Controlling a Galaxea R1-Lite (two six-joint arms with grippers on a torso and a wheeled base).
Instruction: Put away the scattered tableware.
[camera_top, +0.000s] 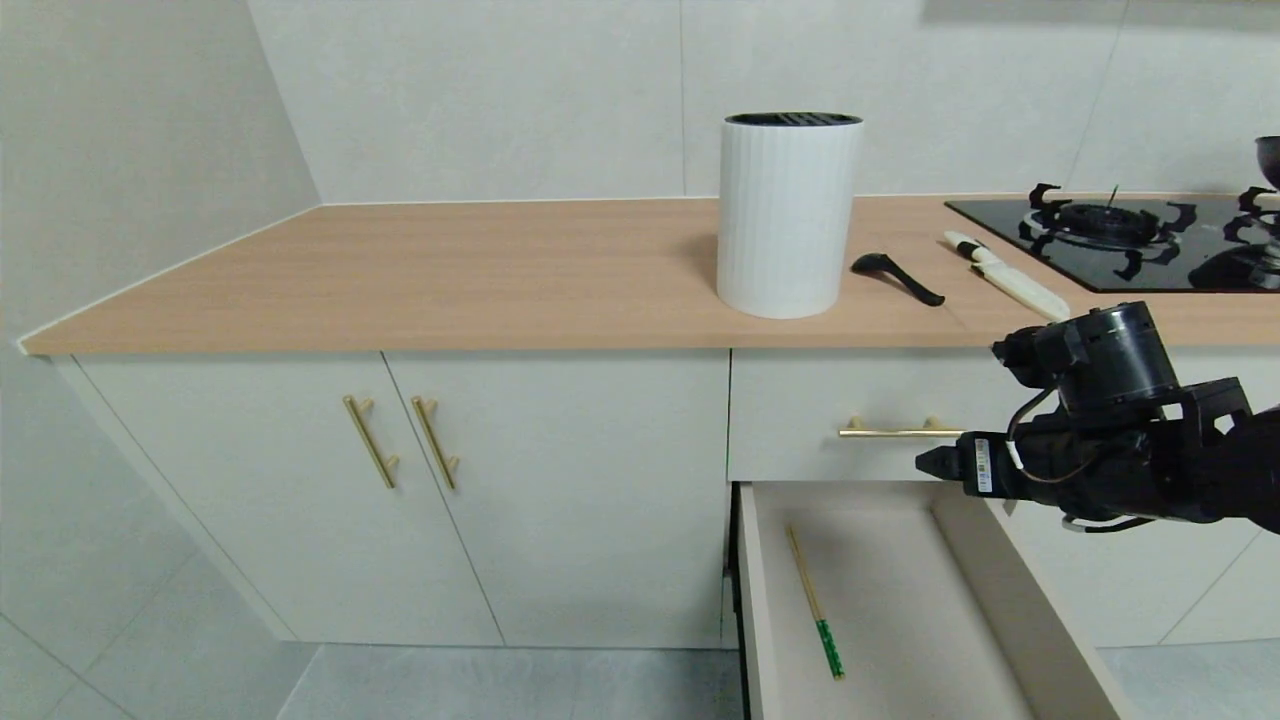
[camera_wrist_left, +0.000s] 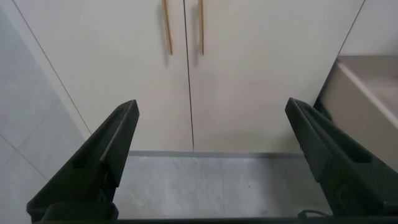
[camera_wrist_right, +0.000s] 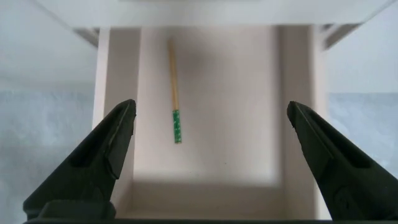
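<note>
Chopsticks (camera_top: 815, 605), bamboo with green ends, lie on the floor of the open drawer (camera_top: 760, 600), near its left wall. They read as one thin line, so I cannot tell whether it is one stick or a pair. In the head view, the tabletop (camera_top: 400, 270) above the drawer carries one black spoon (camera_top: 895, 275) and one pale knife (camera_top: 1005, 277). They are near each other but apart, with one white ribbed canister (camera_top: 790, 215) just left of the spoon. A black hob (camera_top: 1120, 235) sits farther right. The right arm reaches in level from the right. Its right tool (camera_top: 935, 467) hangs over the drawer's back right corner, in front of a closed drawer's gold handle (camera_top: 895, 431).

In the left wrist view, the left tool (camera_wrist_left: 211, 106) is spread wide with nothing between its fingers. It faces the floor (camera_wrist_left: 211, 180) and two cabinet doors (camera_wrist_left: 261, 68), each with one gold handle, with the drawer's corner (camera_wrist_left: 360, 87) beside them.

In the right wrist view, the right tool (camera_wrist_right: 210, 109) is also spread wide and holds nothing. It looks down at a slant into the drawer (camera_wrist_right: 118, 93), well above the chopsticks (camera_wrist_right: 175, 93).
</note>
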